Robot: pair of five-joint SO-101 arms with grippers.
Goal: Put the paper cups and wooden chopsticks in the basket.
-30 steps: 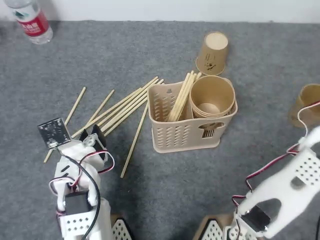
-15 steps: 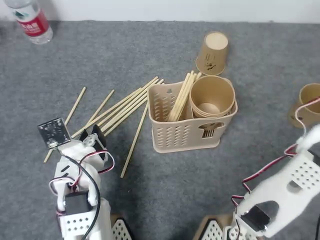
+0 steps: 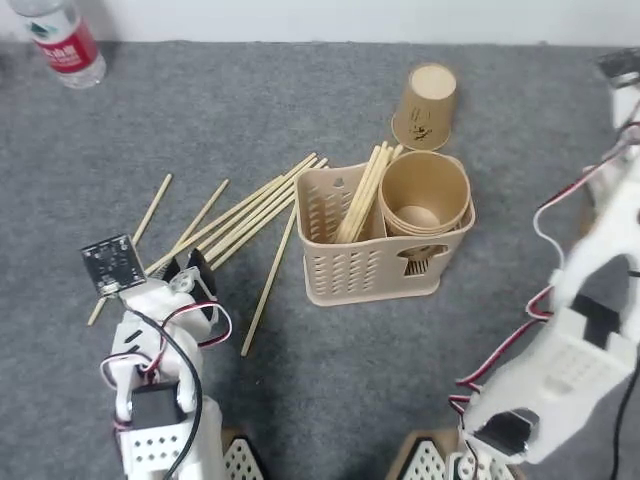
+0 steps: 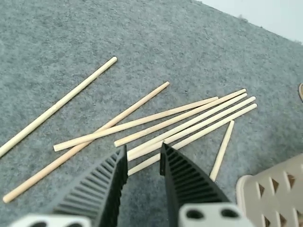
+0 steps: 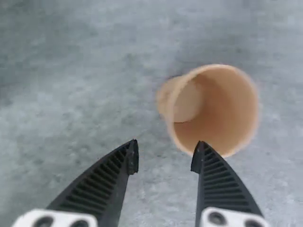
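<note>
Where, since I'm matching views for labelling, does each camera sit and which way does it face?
High view: fixed overhead, looking down at the basket, loose chopsticks, the left arm and the right arm.
Left wrist view: on the left arm's wrist, looking past the open left gripper at the chopsticks and a basket corner.
Right wrist view: on the right arm's wrist, looking past the open right gripper at a cup standing upright.
Shared: the high and left wrist views both show the chopsticks and basket.

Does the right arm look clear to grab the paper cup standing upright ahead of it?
Probably yes. The right pincer is open and the paper cup stands just beyond its tips on the grey mat, with nothing between them.
</note>
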